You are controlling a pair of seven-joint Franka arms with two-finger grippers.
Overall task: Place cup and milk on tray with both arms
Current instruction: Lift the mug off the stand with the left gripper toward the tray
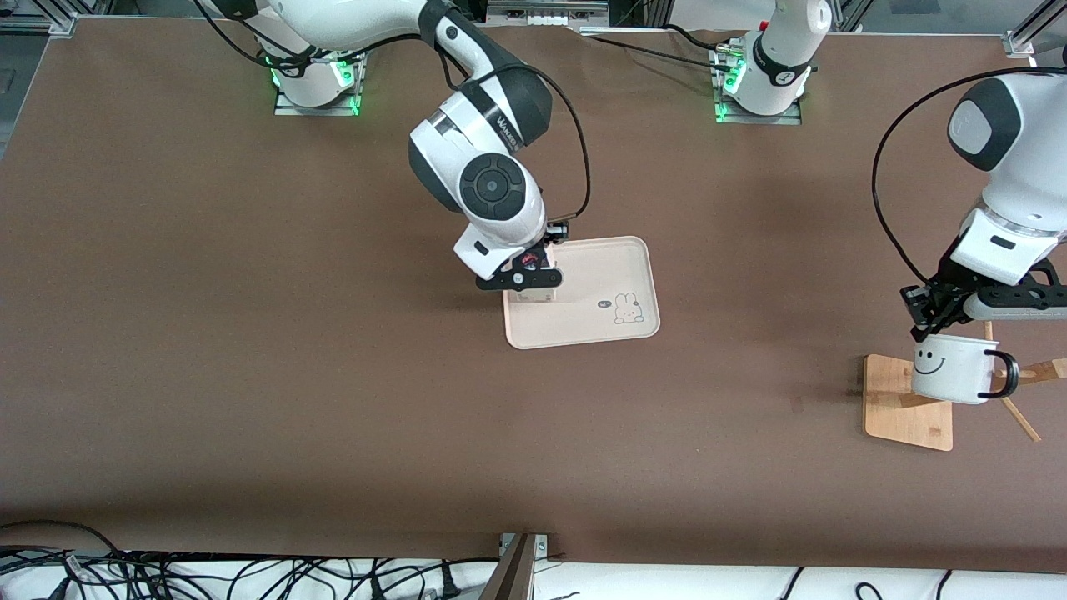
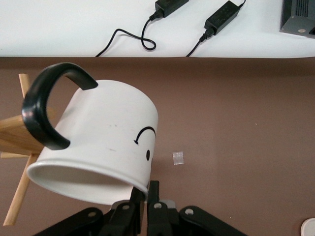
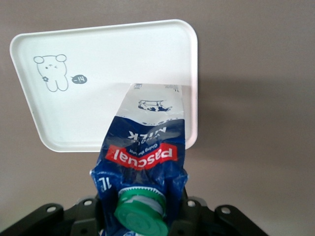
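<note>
**Inspector:** Report the state of both grippers.

**Operator:** My right gripper (image 1: 533, 279) is over the tray (image 1: 617, 258), at the end toward the right arm. Its fingers are clamped on the milk (image 3: 145, 157) near the gable, just under the green cap (image 3: 140, 211). In the right wrist view the carton's base sits at the tray surface; I cannot tell whether it is touching or just above.

**Inspector:** And the left?

**Operator:** My left gripper (image 1: 934, 321) is over the wooden stand (image 1: 904, 408) at the left arm's end of the bench (image 1: 250, 333). Its fingers (image 2: 152, 201) are pinched on the rim of the cup (image 2: 98, 142). The cup hangs tilted in the air, handle (image 2: 47, 110) away from the tray, well apart from it.

**Inspector:** Risks from here?

**Operator:** I judge 3. 1: the milk stands close to the tray's rim, so releasing while it leans could tip it off the edge. 2: a rim pinch on a tilted cup is a thin hold, and a quick swing could let it rotate or slip. 3: the cup is beside the stand's pegs (image 2: 19, 196), so moving sideways before lifting could snag the handle.

**Inspector:** Task status?

**Operator:** Milk near placed, not yet released. Cup not yet carried across.
</note>
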